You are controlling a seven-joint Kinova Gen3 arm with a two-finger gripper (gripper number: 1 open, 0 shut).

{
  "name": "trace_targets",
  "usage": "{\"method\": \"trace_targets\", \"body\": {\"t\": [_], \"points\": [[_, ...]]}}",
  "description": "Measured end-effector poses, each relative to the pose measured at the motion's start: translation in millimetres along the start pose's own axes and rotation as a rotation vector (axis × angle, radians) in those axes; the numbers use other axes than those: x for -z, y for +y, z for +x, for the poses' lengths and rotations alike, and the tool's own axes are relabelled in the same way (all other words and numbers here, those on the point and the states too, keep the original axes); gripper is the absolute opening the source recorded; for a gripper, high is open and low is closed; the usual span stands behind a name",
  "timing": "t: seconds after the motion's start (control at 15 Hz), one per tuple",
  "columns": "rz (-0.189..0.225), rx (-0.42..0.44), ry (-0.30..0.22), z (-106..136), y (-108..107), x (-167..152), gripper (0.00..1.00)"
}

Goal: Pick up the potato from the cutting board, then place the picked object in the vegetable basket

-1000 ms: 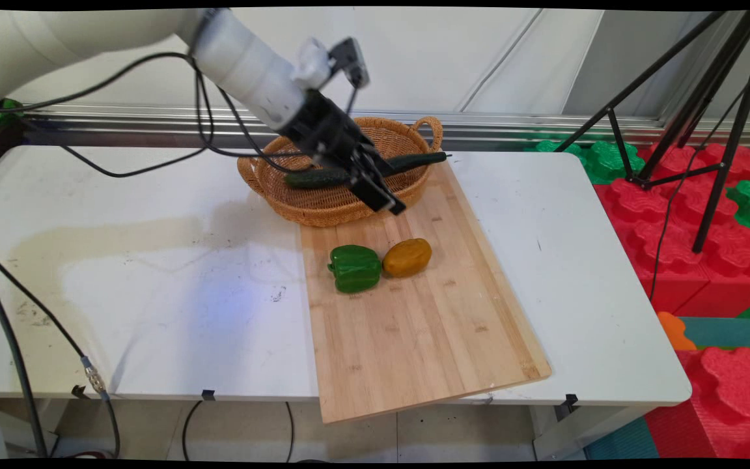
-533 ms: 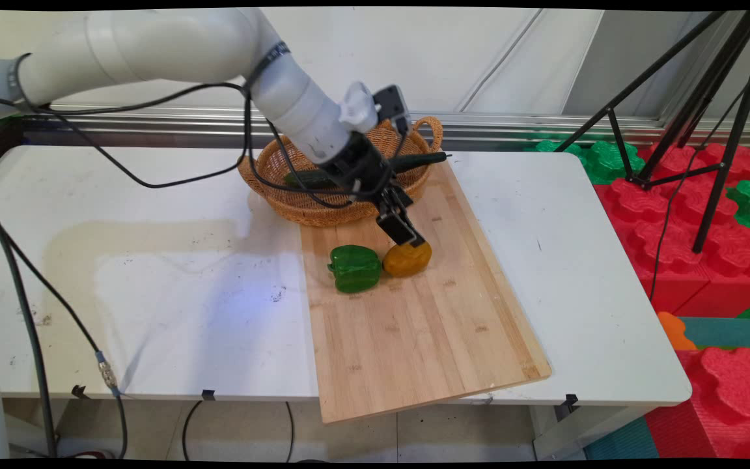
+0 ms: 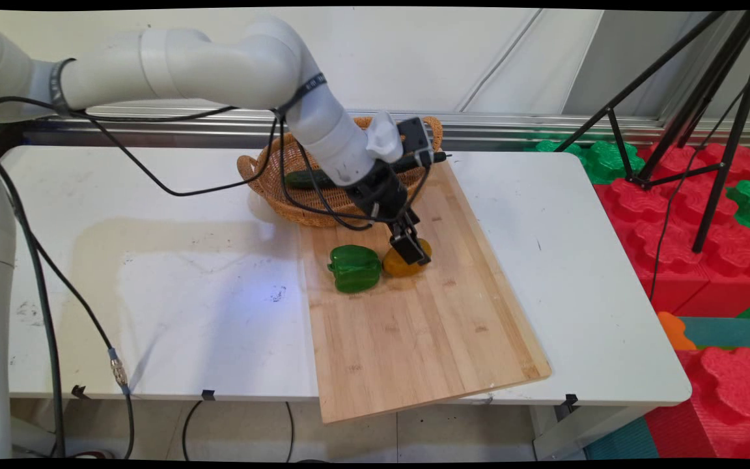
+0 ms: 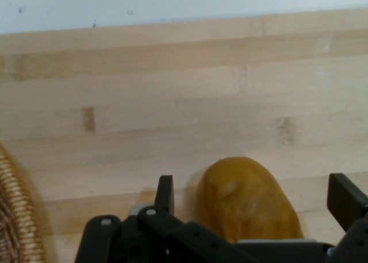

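Note:
My gripper [image 3: 412, 251] [image 4: 253, 197] is down over an orange-yellow potato-like vegetable [image 3: 402, 266] [image 4: 244, 200] on the wooden cutting board [image 3: 414, 326] [image 4: 172, 102]. It stands open, one finger on each side of that vegetable, not closed on it. A green bell pepper [image 3: 354, 268] lies right beside the vegetable on its left. Behind the arm, a wicker basket [image 3: 271, 179] holds a long dark green cucumber [image 3: 306, 178].
The basket's edge [image 4: 14, 217] shows at the hand view's lower left. A black tripod [image 3: 687, 117] and red and green foam blocks [image 3: 694, 215] stand off the table's right side. Black cables [image 3: 75, 293] hang at the left.
The arm swung from over the basket forward and down onto the cutting board. The gripper now straddles the orange-yellow vegetable. The vegetables have not moved.

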Motion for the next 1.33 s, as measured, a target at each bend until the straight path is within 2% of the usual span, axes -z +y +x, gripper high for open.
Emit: {"method": "trace_targets", "body": {"t": [0.4, 0.73, 0.8, 1.33], "points": [[0.009, -0.013, -0.049, 0, 4, -26, 1.0], [0.02, -0.019, -0.065, 2, 4, -35, 1.0], [0.021, -0.02, -0.066, 2, 4, -36, 0.0], [0.033, -0.018, -0.063, 4, 7, -32, 0.0]]}}
